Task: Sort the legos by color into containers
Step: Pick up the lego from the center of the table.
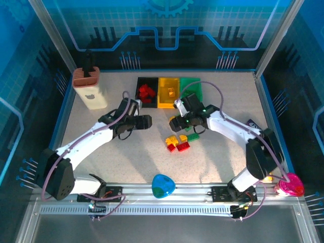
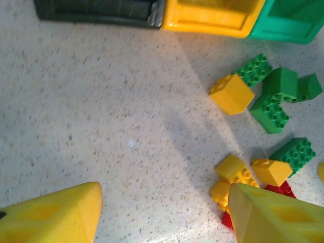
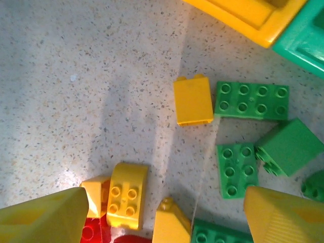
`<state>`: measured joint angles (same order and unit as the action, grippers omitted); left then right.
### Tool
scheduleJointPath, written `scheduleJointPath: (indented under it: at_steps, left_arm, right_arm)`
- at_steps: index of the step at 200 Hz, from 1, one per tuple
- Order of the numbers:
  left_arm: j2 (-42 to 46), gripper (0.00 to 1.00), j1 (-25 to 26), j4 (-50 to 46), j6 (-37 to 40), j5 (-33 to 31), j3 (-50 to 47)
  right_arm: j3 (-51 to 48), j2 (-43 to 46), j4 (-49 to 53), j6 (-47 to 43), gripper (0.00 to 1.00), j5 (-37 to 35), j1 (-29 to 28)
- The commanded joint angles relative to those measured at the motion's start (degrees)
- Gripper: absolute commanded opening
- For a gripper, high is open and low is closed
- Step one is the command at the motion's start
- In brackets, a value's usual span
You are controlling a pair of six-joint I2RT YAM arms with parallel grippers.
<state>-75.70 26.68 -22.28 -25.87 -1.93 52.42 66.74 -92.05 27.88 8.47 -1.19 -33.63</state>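
While some red legos [image 1: 147, 92] lie in the black bin [image 1: 139, 90], you have a mixed pile [image 1: 180, 142] left near the containers [image 1: 168, 105]; left gripper [image 2: 164, 202] and right gripper [image 3: 164, 205] are spread, empty.

From the top camera we look down from high up, behind both arms, and we see the whole tabletop [image 1: 152, 157]. The left wrist camera sits low and very close, looking down past the left gripper [image 2: 164, 192] toward the containers [image 2: 207, 17]. The right wrist camera looks down past the right gripper [image 3: 166, 195], even closer. All three views share the same pile of legos [image 1: 179, 142] in the middle.
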Motion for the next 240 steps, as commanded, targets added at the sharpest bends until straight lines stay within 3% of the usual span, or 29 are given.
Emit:
scheduleJointPath:
  at_steps: [1,55,114,240]
  left_arm:
    - [4.1,0.67,-0.14,3.79,-4.99,-1.1,-6.12]
    - [10.73,0.65,-0.14,3.03,-7.13,-2.46,-14.42]
    - [14.01,0.64,-0.13,2.51,-8.06,-2.64,-17.61]
    - [14.96,0.62,-0.23,2.2,-7.6,-3.69,-18.77]
  right_arm:
    - [5.36,-5.45,3.93,-2.89,0.8,-0.84,-1.05]
    - [16.51,-17.68,8.5,-4.69,0.72,-5.56,-1.84]
    - [22.74,-25.07,11.67,-5.56,0.64,-8.07,-2.3]
    - [24.22,-29.4,12.28,-3.95,0.5,-10.46,-5.75]
